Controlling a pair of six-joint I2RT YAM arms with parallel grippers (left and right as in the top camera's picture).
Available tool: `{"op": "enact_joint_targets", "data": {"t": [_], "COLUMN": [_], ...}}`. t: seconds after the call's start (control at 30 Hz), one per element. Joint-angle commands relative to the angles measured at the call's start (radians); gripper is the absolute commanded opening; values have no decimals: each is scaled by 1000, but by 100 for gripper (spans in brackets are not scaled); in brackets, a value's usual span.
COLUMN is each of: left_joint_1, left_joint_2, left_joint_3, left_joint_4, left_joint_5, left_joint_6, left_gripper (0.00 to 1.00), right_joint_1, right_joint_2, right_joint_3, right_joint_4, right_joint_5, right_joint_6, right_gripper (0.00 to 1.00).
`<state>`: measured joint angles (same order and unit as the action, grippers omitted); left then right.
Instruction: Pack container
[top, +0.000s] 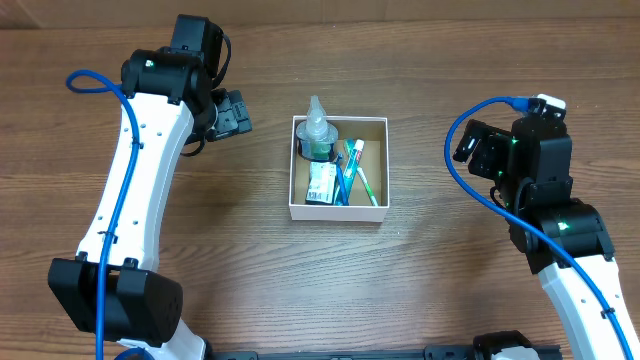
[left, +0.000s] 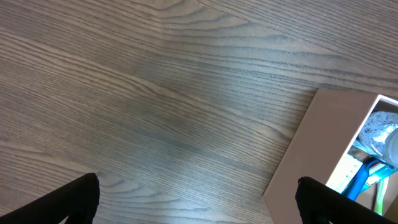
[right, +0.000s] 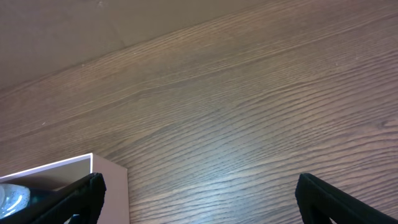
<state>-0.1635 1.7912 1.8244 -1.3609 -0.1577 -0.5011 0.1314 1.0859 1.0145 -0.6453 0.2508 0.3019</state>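
Container (top: 338, 212) at mid-table (top: 420, 290), square and lidless, white walls, brown inside. Packed across most of its width: clear spray bottle (top: 318, 130) at the far left corner, small printed carton (top: 321, 183) nearer the front, blue and green toothbrushes (top: 352, 172) lying just beside. Print on carton too small to read. Sits between the two grippers, touching neither: left gripper (top: 235, 113) off to its left and a little farther back, right gripper (top: 467, 143) well off to its right. Both sets of jaws spread wide, holding nothing, only bare wood between the fingers. From left wrist: left gripper (left: 198, 190) over bare table, container (left: 317, 149) at the lower right edge, outer wall close by the right-hand finger, bottle and a blue toothbrush showing over the rim. From right wrist: right gripper (right: 199, 186) likewise over wood, just one corner of container (right: 112, 186) at lower left, beside the left-hand finger. Both arms and the full outline of the box given by overhead alone; wood grain far plainer in the wrist views.
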Motion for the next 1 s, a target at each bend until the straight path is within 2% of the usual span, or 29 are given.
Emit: {"op": "enact_joint_targets", "data": {"t": [0.0,0.27,0.43,0.63,0.73,0.97], "left_joint_1": [0,0,0,0,0,0], "left_joint_2": [-19,-19,-19,-19,-19,-19], "left_joint_3": [18,18,18,18,18,18], "left_joint_4": [4,4,4,4,4,4], "left_joint_5": [-6,-6,-6,-6,-6,-6], "left_joint_6": [7,8,7,7,7,7], "left_gripper": [100,100,100,100,100,100], "right_joint_1": [-3,-3,-3,-3,-3,-4], "right_joint_2": [-48,-314,-579,-869,-941,-1024], "right_joint_3": [19,11,-92,-304,-375,-535], "right_joint_4": [-5,7,202,486,557,679], "right_joint_5": [17,48,47,7,-14,-26], "right_joint_6": [-3,-22,-26,-182,-230,-231], "right_gripper": [100,100,100,100,100,100]}}
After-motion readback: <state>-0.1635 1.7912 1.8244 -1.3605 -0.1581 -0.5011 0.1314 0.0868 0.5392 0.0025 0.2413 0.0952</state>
